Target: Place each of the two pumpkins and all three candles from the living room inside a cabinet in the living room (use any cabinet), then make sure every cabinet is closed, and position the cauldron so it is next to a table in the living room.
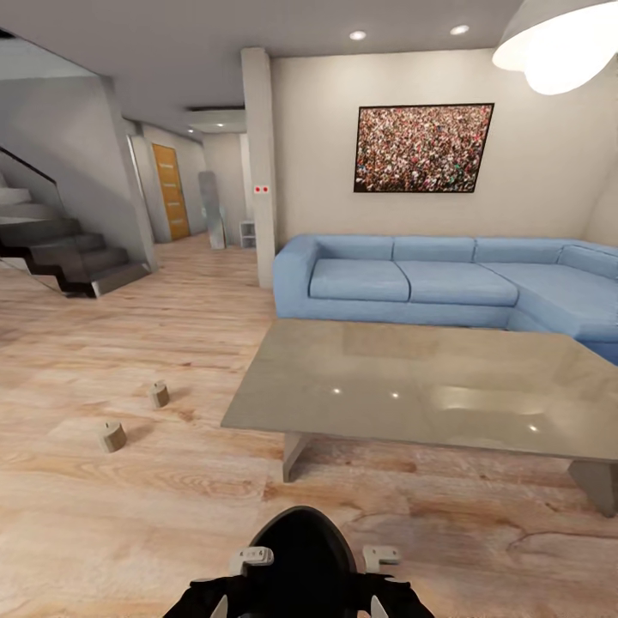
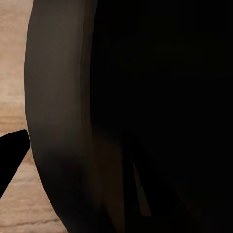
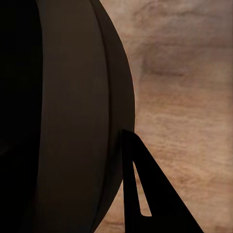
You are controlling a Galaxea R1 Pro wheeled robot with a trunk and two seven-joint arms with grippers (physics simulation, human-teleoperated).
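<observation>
The black cauldron sits low in the head view, right in front of me, with my left gripper and right gripper pressed to its two sides. Its dark wall looms close in the left wrist view, one dark finger just outside it. In the right wrist view a finger lies against the cauldron wall. Each gripper's other finger is hidden. Two tan candles stand on the wooden floor to the left. The glass-topped table is just ahead. Pumpkins and cabinet are out of view.
A blue corner sofa stands behind the table against the wall. A staircase rises at the far left, and a hallway with an orange door opens beyond a white pillar. Open wooden floor lies between me and the table.
</observation>
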